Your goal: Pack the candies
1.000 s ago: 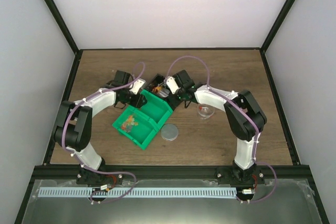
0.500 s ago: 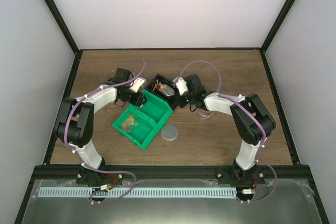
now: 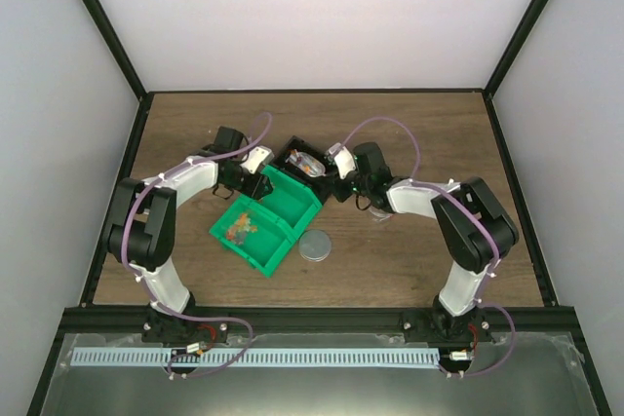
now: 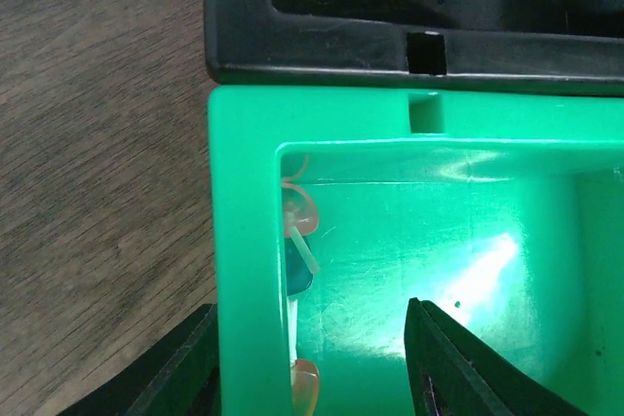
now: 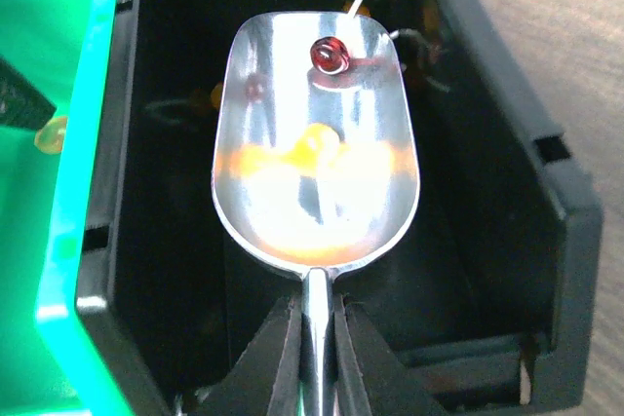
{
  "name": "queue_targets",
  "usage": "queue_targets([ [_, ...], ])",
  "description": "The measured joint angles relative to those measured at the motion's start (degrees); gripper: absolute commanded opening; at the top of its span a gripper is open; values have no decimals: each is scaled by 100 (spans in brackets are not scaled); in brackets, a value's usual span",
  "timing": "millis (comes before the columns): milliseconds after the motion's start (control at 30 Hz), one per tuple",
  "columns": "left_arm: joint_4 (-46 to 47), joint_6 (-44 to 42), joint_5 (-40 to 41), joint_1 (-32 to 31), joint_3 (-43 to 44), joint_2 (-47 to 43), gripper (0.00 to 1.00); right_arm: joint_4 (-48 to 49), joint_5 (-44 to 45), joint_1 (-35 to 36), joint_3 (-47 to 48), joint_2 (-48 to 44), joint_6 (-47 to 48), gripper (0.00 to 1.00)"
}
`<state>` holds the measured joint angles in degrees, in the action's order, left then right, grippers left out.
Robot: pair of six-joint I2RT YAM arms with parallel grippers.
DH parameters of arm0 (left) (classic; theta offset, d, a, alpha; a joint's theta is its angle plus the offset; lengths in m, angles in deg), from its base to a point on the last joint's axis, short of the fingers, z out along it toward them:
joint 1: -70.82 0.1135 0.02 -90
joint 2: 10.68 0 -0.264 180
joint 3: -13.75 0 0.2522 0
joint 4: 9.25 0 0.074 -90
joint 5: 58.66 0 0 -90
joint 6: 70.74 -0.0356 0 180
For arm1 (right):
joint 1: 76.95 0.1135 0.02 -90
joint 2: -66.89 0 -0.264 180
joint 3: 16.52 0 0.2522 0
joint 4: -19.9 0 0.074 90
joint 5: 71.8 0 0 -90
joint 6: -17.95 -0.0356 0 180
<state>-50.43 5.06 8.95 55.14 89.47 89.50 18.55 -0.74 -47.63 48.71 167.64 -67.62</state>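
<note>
My right gripper (image 5: 317, 304) is shut on the handle of a small silver scoop (image 5: 317, 163). The scoop is held over a black bin (image 5: 487, 124) and carries a red candy (image 5: 330, 54) and a yellow candy (image 5: 314, 143). In the top view the right gripper (image 3: 339, 177) and scoop (image 3: 307, 167) are over the black bin (image 3: 289, 153). My left gripper (image 4: 312, 307) is open, its jaws on either side of a green bin wall (image 4: 239, 241). Orange candies (image 4: 300, 213) lie inside that bin. More candies (image 3: 239, 228) lie in the nearer green bin (image 3: 255, 250).
A round grey lid (image 3: 315, 245) lies on the table in front of the green bins. A small clear jar (image 3: 378, 211) stands right of the bins, mostly hidden under my right arm. Dark frame rails run along the table's edges.
My right arm has swung its wrist and forearm to the right and now covers most of the clear jar. The scoop stays over the black bin. The left arm has hardly moved.
</note>
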Motion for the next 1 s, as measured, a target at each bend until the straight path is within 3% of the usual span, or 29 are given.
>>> queue_targets([
  [433, -103, -48, 7, 2, 63, 0, 52, 208, -85, -2, -321, -114, 127, 1],
  [600, -136, -94, 24, 2, 74, 0, 55, 133, -175, -44, -411, -551, 197, 1],
  [867, -175, -136, -59, 31, 212, -4, 74, -522, -407, -254, -254, -1469, 426, 1],
  [1000, -175, -153, -118, 48, 295, -9, 91, -1143, -546, -575, -188, -2009, 678, 1],
])
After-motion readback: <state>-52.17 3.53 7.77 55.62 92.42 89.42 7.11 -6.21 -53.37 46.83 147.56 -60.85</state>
